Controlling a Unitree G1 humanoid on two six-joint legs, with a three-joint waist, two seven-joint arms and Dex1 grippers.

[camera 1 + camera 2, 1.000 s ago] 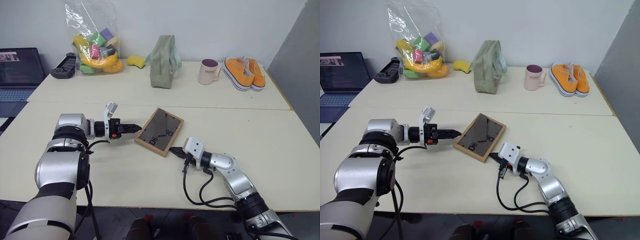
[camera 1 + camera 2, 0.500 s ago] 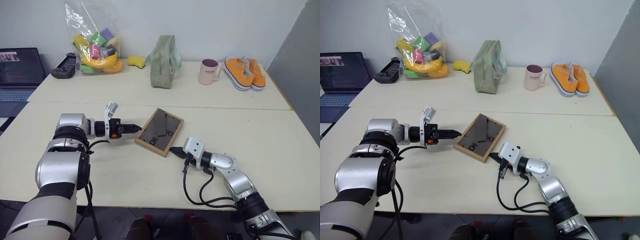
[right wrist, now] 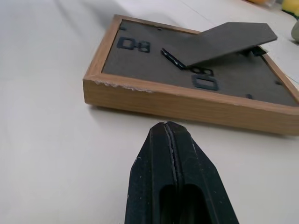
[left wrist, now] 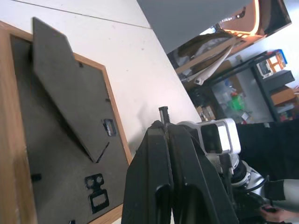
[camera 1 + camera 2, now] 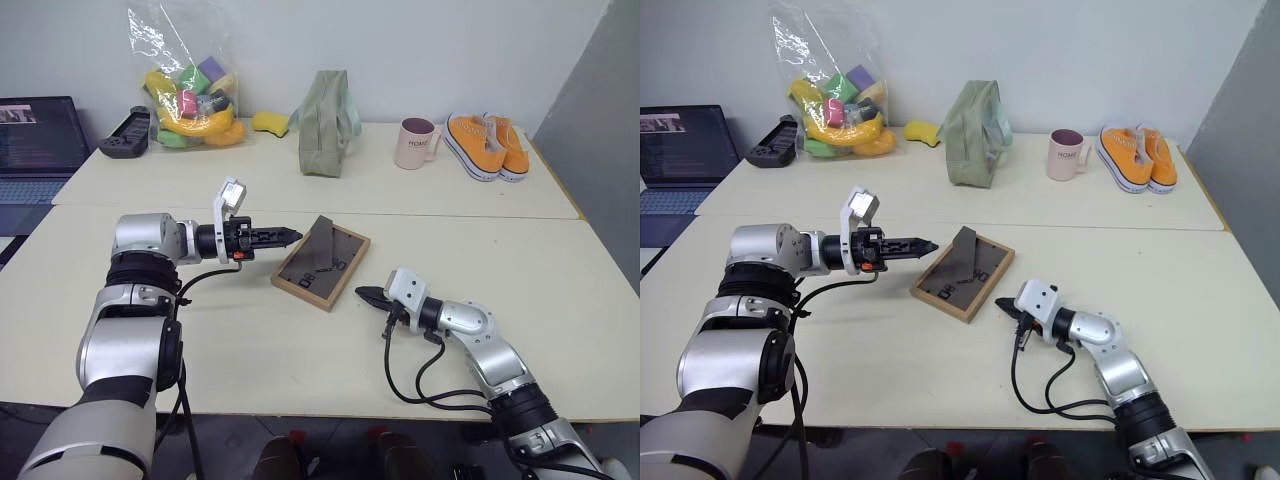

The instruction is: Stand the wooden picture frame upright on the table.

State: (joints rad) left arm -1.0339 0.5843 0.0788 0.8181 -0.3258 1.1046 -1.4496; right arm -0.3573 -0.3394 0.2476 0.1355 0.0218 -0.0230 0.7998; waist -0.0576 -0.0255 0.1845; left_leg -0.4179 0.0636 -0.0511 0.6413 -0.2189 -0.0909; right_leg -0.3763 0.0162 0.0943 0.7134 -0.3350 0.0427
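Wooden picture frame [image 5: 321, 262] lying face down on the pale tabletop [image 5: 560, 300], near its middle, dark back panel up. Fold-out stand [image 5: 320, 243] lifted off the back panel, tilted up (hinged end still on the panel, free end raised toward the far side).

Left gripper [image 5: 291, 237] held level above the tabletop, fingers pressed together, tips just beside the raised stand; touching or not, cannot tell. Nothing clamped between its fingers.

Right gripper [image 5: 362, 294] low over the tabletop, fingers together and holding nothing, tips just beside the frame's near edge, a narrow gap between.

Farther back on the tabletop: a clear bag of coloured toys [image 5: 187, 90], a green cloth bag [image 5: 326, 122], a pink mug [image 5: 415, 143], a pair of orange shoes [image 5: 487, 145].
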